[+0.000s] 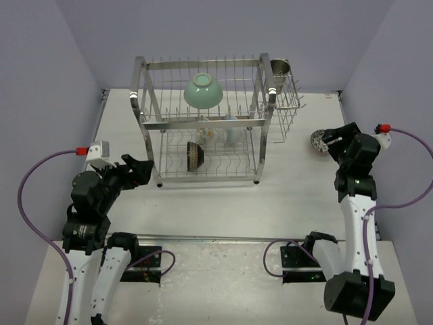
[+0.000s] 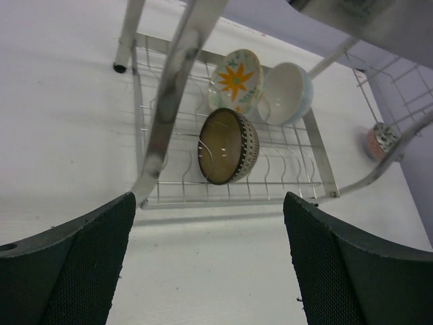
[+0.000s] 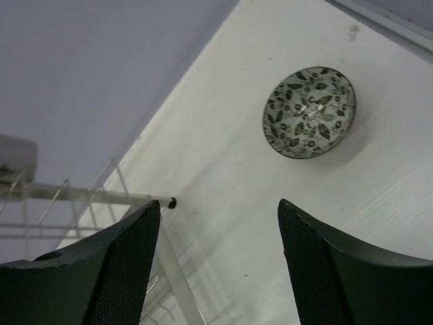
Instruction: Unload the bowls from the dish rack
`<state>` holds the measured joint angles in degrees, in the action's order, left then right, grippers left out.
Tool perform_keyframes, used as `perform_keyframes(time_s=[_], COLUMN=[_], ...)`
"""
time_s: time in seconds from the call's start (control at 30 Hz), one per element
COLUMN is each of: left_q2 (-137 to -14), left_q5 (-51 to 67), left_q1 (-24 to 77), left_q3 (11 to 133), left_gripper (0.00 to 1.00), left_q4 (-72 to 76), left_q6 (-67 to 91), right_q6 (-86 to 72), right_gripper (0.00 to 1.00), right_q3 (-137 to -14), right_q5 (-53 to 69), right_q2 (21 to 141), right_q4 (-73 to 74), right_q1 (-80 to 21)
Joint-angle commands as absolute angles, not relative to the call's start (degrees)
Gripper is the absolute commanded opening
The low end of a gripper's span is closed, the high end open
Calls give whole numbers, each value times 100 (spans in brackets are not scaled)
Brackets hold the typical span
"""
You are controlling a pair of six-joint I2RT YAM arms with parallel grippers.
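The steel dish rack [image 1: 145,91] stands at the table's back. A mint-green bowl [image 1: 203,91] sits upside down on its upper tier. On the lower tier stand a dark brown striped bowl [image 1: 195,156] [image 2: 228,145], a white bowl with yellow flowers [image 2: 235,79] and a plain white bowl [image 2: 287,93]. A patterned bowl [image 1: 318,141] [image 3: 309,112] sits on the table right of the rack. My left gripper [image 1: 141,170] [image 2: 206,271] is open and empty, near the rack's front left leg. My right gripper [image 1: 335,139] [image 3: 220,264] is open and empty, well above the table, short of the patterned bowl.
A steel cylindrical cup [image 1: 279,68] stands in the rack's wire side basket [image 1: 287,108] at the right. Grey walls close the table on three sides. Cables run along both arms.
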<state>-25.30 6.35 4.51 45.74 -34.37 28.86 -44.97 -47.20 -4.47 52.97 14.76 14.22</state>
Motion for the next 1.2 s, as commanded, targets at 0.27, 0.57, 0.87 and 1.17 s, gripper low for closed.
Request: perform_keyframes(time_s=[0.27, 0.57, 0.87, 1.17], left_q2=[-2048, -2846, -3313, -3708], left_q5=[2857, 2551, 1128, 1019], left_q1=[413, 483, 984, 1643], left_q3=[3235, 2855, 3542, 3166], left_gripper=[88, 84, 86, 87], left_q4=[-2119, -1046, -1485, -959], left_q6=[3603, 3790, 3120, 3023], right_q6=[-3789, -3472, -3323, -3015], right_gripper=[72, 72, 72, 72], right_q3=[-4589, -4245, -4236, -4263], right_q5=[448, 861, 1238, 791], right_q2=[3894, 3490, 3428, 3112], right_q4=[1547, 1599, 1600, 1986], right_q1=[273, 158, 44, -545])
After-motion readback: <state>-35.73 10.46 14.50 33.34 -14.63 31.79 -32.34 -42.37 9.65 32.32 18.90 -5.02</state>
